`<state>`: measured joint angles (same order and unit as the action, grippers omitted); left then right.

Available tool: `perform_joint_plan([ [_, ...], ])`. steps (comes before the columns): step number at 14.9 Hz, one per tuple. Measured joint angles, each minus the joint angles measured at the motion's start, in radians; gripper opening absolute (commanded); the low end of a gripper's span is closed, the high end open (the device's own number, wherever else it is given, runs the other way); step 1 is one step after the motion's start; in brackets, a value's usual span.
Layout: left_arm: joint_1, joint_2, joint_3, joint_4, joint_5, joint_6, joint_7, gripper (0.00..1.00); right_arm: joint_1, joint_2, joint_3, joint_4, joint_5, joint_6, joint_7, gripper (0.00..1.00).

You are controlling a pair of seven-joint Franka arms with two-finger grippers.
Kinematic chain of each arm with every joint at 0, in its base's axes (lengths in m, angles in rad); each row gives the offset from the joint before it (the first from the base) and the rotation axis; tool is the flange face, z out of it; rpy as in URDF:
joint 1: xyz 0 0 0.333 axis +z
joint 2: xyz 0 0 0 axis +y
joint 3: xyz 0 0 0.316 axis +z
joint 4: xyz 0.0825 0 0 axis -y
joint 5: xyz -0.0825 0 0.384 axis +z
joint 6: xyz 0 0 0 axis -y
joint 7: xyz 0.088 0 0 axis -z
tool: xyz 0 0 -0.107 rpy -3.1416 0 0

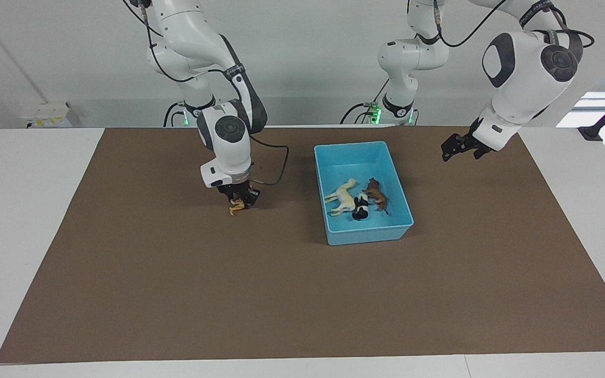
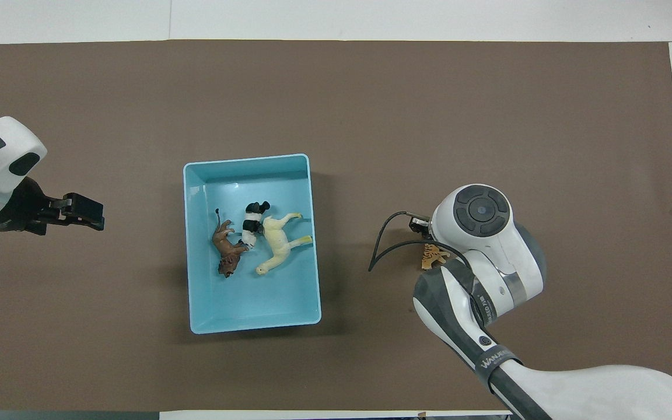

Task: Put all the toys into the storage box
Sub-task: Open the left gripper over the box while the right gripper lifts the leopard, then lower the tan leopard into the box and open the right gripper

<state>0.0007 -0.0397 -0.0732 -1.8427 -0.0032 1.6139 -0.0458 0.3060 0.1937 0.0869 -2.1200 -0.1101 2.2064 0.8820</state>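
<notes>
The light blue storage box (image 1: 334,152) stands on the brown mat; it also shows in the overhead view (image 2: 196,303). In it lie the cream long-necked toy (image 1: 341,196), the panda (image 1: 361,207) and the brown toy (image 1: 377,195), close together. My right gripper (image 1: 238,201) is down at the mat, beside the box toward the right arm's end, shut on the orange-tan striped toy (image 1: 236,208). From above, the toy (image 2: 433,255) shows only partly under the right wrist. My left gripper (image 1: 457,148) waits open and empty in the air over the mat, beside the box toward the left arm's end.
The brown mat (image 1: 176,294) covers most of the white table (image 1: 19,210). A black cable (image 2: 384,245) loops from the right wrist toward the box.
</notes>
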Motion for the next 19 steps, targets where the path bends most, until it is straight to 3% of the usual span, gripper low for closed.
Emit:
perform_joint_plan([
  [3,-0.015,0.053,-0.009,0.116,0.021,-0.083,0.006,1.00,0.012,0.015,0.006,0.277,0.070,-0.248,-0.002,0.00],
  [5,-0.040,0.094,-0.013,0.196,0.027,-0.122,0.006,1.00,0.060,0.040,0.009,0.446,0.133,-0.327,0.005,0.00],
  [8,-0.063,0.125,-0.016,0.237,0.029,-0.142,0.004,1.00,0.207,0.109,0.013,0.575,0.144,-0.321,0.109,0.00],
  [11,-0.060,0.125,-0.007,0.244,0.029,-0.157,0.004,1.00,0.360,0.187,0.013,0.615,0.143,-0.204,0.195,0.00],
  [12,-0.060,0.120,-0.003,0.244,0.029,-0.160,0.005,1.00,0.393,0.212,0.012,0.616,0.142,-0.164,0.211,0.07],
  [13,-0.059,0.115,0.000,0.244,0.029,-0.158,0.005,1.00,0.411,0.232,0.011,0.617,0.140,-0.138,0.225,0.94],
  [14,-0.059,0.112,0.000,0.244,0.029,-0.156,0.005,1.00,0.416,0.246,0.010,0.617,0.138,-0.129,0.235,1.00],
  [19,-0.062,0.109,-0.006,0.244,0.029,-0.144,0.006,1.00,0.411,0.251,0.003,0.653,0.138,-0.191,0.305,1.00],
])
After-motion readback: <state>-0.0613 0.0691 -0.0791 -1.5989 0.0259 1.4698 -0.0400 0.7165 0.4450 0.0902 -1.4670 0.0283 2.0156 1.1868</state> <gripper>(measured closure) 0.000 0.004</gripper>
